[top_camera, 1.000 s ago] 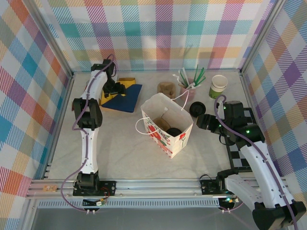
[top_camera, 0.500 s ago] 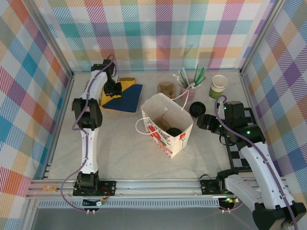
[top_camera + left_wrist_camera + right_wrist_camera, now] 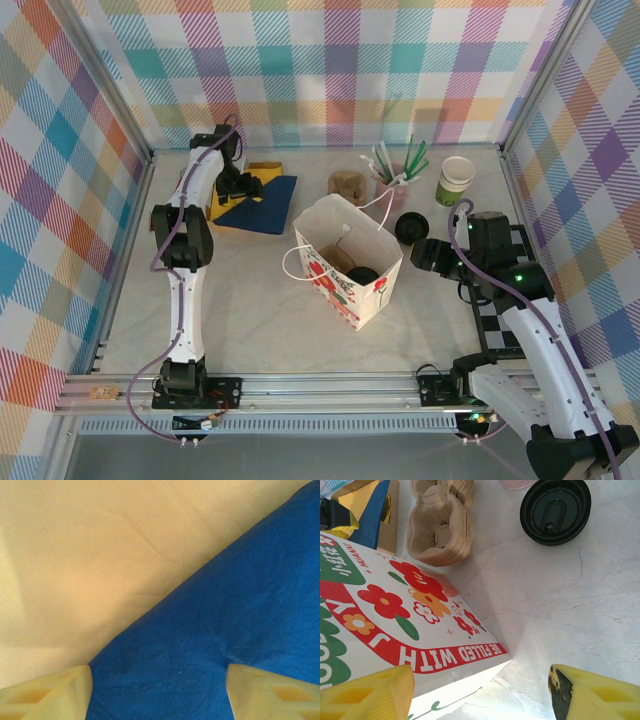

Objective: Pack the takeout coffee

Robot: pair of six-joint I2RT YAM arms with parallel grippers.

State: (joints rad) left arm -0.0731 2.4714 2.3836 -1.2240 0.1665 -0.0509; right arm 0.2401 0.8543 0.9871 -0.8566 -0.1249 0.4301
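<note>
Lab robot cell: plaid walls (image 3: pixel 330 70), aluminium frame (image 3: pixel 320 383).

White "BE FILLED WITH J…" on red band, flowered paper bag (image 3: pixel 395 605), seen upside down

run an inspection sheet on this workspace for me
surface: pale marbled tabletop, no spills seen
job's things: takeout coffee, its black lid showing inside the flowered paper bag; cup body hidden
clutter: second black lid on the table, pulp carriers, straw cup, stack of cups, blue napkin over yellow napkin
grippers: left gripper fingers apart over the blue napkin; right gripper fingers apart beside the bag, holding nothing
cables: purple cables run along both arms
surroundings: plaid walls, metal frame
</note>
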